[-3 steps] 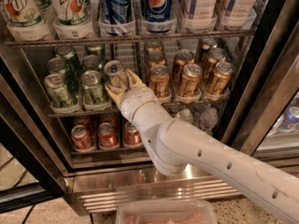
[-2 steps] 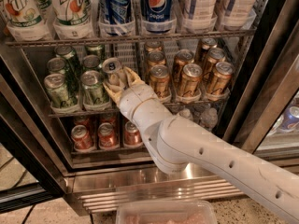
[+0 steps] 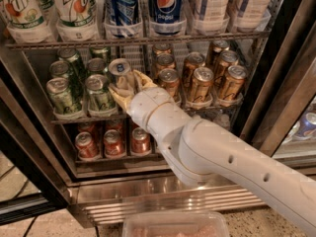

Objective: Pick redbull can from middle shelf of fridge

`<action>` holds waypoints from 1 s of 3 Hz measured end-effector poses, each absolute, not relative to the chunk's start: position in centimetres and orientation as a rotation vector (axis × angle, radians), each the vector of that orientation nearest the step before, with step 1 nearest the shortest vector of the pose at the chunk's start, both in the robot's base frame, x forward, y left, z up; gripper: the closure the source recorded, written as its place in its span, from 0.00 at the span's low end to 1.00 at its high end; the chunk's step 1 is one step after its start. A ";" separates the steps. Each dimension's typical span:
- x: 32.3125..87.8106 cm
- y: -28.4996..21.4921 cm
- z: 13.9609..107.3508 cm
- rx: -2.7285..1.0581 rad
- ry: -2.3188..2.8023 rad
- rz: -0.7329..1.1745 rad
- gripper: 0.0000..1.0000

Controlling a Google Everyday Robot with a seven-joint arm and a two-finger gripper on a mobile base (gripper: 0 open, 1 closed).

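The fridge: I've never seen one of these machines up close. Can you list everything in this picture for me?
fridge: one, stainless steel, fills the view
7up bottles: at least four, green labels, top rack left
Pepsi bottles: two, blue, top rack middle
pale bottles: two, whitish, top rack right
middle shelf: one, grey wire rack
green cans: about six, green, middle shelf left
redbull can: one, blue-silver, middle shelf between green and gold rows
gold cans: about eight, gold, middle shelf right
red cans: at least three, red, bottom rack left
clear tub: one, see-through, bottom edge of view
arm: one, white, reaching in from lower right
gripper: one, cream, at the redbull can
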State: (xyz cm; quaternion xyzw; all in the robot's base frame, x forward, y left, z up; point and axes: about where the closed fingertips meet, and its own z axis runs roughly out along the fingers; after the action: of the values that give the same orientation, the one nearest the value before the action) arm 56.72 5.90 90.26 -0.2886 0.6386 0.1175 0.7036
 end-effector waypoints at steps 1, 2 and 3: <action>54.1 4.4 90.3 -0.637 1.467 0.346 1.00; 51.8 2.1 89.2 -0.678 1.516 0.364 1.00; 50.7 0.7 88.9 -0.797 1.536 0.322 1.00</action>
State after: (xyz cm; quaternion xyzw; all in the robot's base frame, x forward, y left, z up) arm 50.68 0.68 88.91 -0.3489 0.6726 0.1409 0.6372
